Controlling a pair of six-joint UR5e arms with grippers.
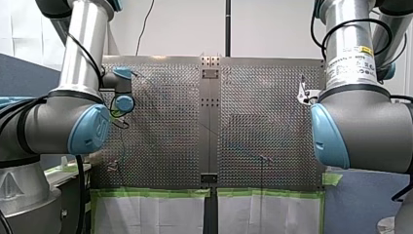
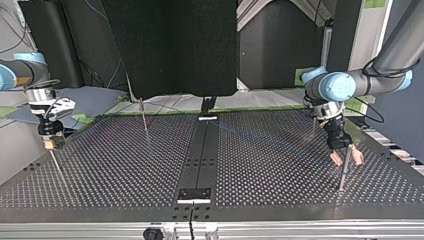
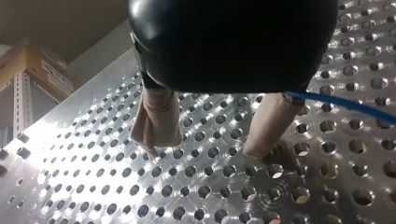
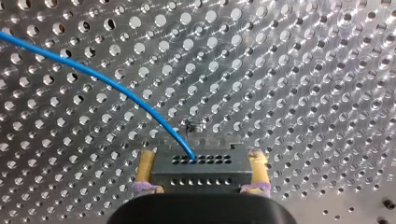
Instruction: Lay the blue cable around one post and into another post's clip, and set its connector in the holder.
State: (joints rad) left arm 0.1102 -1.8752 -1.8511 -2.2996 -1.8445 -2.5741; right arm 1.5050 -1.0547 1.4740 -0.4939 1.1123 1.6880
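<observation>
Our right pincer [image 4: 201,164] is pinching the connector [image 4: 201,170], a black block with rows of small holes. The pincer's yellow pads [image 4: 145,163] press on the block's two sides. Only its own wrist view shows this grip. In the top view the same pincer is a small dark shape over the counter [image 2: 125,170], and we cannot make out the connector there. The cable [image 4: 107,81] leaves the connector's face, arcs ahead of the pincer and runs off to one side.

Our left pincer [image 3: 210,140] is spread, with bare counter showing between its beige fingers [image 3: 156,121]. In its wrist view the cable runs past the outer side of one finger, close to it; we cannot tell whether they touch. The top view adds what that view lacks. A thin post [image 2: 341,177] stands just beside the tips of the left pincer, and the cable shows as a faint blue line across the counter toward that pincer. In the front view the arms cover most of both pincers.
</observation>
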